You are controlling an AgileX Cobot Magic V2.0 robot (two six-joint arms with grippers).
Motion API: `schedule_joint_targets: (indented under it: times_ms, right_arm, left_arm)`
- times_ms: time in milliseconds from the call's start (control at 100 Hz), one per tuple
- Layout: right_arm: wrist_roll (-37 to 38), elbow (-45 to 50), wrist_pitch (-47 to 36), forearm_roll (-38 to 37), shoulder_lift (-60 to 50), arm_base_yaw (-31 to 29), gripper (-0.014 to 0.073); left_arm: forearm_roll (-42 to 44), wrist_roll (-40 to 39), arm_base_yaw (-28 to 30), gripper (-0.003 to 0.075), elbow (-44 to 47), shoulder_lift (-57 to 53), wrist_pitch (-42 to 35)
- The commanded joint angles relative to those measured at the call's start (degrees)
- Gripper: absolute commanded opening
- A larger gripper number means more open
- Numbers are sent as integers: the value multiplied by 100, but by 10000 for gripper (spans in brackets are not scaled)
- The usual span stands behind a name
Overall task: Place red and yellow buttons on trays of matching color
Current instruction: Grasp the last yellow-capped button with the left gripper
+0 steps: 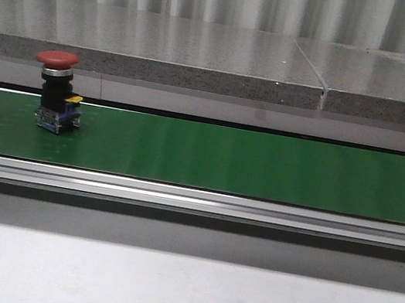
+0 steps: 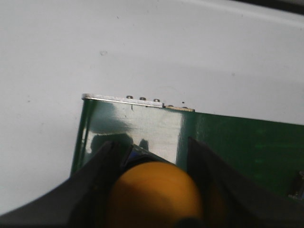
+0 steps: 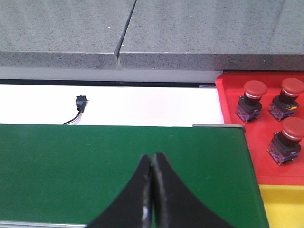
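Observation:
A red button (image 1: 56,90) with a black body stands upright on the green belt (image 1: 247,163) at its far left; no gripper shows in the front view. In the left wrist view, my left gripper (image 2: 149,149) is shut on a yellow button (image 2: 154,194), its fingers (image 2: 107,159) flanking the cap above the belt's end (image 2: 137,123). My right gripper (image 3: 152,156) is shut and empty over the belt, beside the red tray (image 3: 232,95), which holds three red buttons (image 3: 251,97). A yellow tray (image 3: 285,204) lies next to the red one.
A grey stone ledge (image 1: 165,51) runs behind the belt. A metal rail (image 1: 194,199) borders the belt's front, with white table (image 1: 177,296) before it. A small black connector with wires (image 3: 80,102) lies on the white strip behind the belt.

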Motion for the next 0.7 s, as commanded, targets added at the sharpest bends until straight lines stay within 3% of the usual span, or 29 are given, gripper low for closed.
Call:
schedule_joint_targets:
  times_ms: [0, 340, 600, 690]
  right_arm:
    - [-25, -184, -327, 69, -15, 2, -67]
    - [-25, -184, -312, 69, -15, 2, -67]
    - [-25, -184, -310, 69, -15, 2, -67]
    - [-25, -184, -310, 69, -15, 2, -67]
  left_arm:
    - [-82, 24, -139, -21, 92, -253, -511]
    - [-82, 24, -174, -21, 922, -253, -1302]
    - [-82, 24, -174, -18, 1028, -153, -1405]
    - [-82, 38, -174, 31, 1032, -92, -1356]
